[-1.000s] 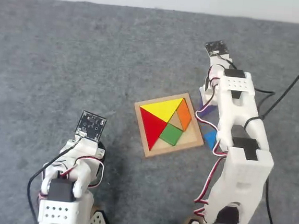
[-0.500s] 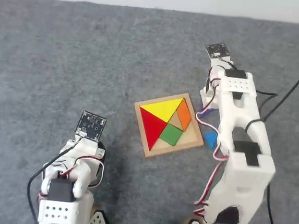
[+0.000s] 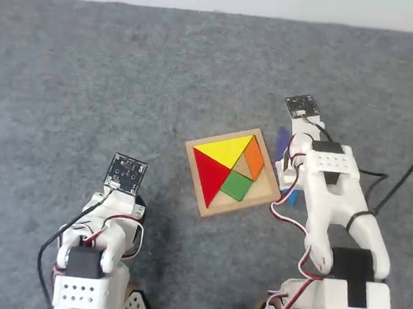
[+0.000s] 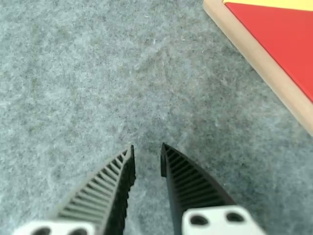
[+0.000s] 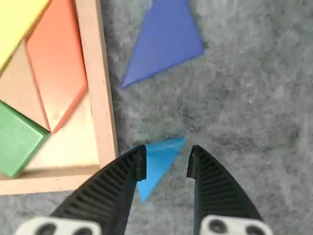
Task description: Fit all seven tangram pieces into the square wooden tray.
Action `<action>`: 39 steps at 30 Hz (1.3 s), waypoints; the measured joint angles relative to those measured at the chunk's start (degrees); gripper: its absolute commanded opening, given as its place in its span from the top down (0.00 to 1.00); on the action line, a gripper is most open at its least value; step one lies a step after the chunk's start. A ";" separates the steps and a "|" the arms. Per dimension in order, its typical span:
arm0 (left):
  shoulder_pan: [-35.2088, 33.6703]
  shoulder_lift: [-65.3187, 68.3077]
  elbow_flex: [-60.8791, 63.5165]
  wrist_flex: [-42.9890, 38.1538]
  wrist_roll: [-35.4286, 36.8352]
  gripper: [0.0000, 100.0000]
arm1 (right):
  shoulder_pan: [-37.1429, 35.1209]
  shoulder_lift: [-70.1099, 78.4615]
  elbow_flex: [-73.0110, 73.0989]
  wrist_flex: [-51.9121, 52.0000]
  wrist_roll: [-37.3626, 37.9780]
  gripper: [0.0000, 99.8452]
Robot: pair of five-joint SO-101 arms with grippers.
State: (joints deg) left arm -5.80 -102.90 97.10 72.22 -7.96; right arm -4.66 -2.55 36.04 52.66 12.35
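Observation:
The square wooden tray (image 3: 205, 199) lies mid-table holding a yellow triangle (image 3: 225, 152), a red triangle (image 3: 210, 174), an orange parallelogram (image 3: 254, 157) and a green square (image 3: 237, 186). Bare wood shows in its near right corner. My right gripper (image 5: 166, 157) is open just outside the tray's right rim (image 5: 100, 88), its fingers straddling a small light blue triangle (image 5: 157, 155) on the carpet. A larger dark blue triangle (image 5: 166, 41) lies farther off, beside the same rim. My left gripper (image 4: 146, 149) hovers over bare carpet left of the tray, narrowly open and holding nothing.
Grey carpet covers the whole table. The right arm (image 3: 332, 209) stretches along the tray's right side, and the left arm (image 3: 106, 225) sits folded near its base at the lower left. The tray's corner (image 4: 264, 58) shows in the left wrist view.
The right arm has drawn back toward its base, bringing its gripper from beyond the tray's far right corner down over the light blue triangle. The dark blue triangle is now uncovered. The left arm stayed still.

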 measured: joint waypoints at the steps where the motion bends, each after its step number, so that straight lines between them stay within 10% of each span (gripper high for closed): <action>1: 0.00 0.00 0.00 0.00 0.00 0.91 | 0.00 0.62 0.00 -0.09 0.00 0.84; 21: 0.00 0.00 0.00 0.00 0.00 0.91 | -4.13 4.57 -1.05 3.78 -3.52 0.76; 28: 0.00 0.00 0.00 0.00 0.00 0.91 | -4.13 4.57 -1.05 3.96 -4.31 0.98; 39: 0.00 0.00 0.00 0.00 0.00 0.91 | -4.04 3.87 -1.05 6.33 -7.82 0.99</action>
State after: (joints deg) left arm -5.80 -102.90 97.10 72.22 -7.96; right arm -8.70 1.32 34.99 58.99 4.53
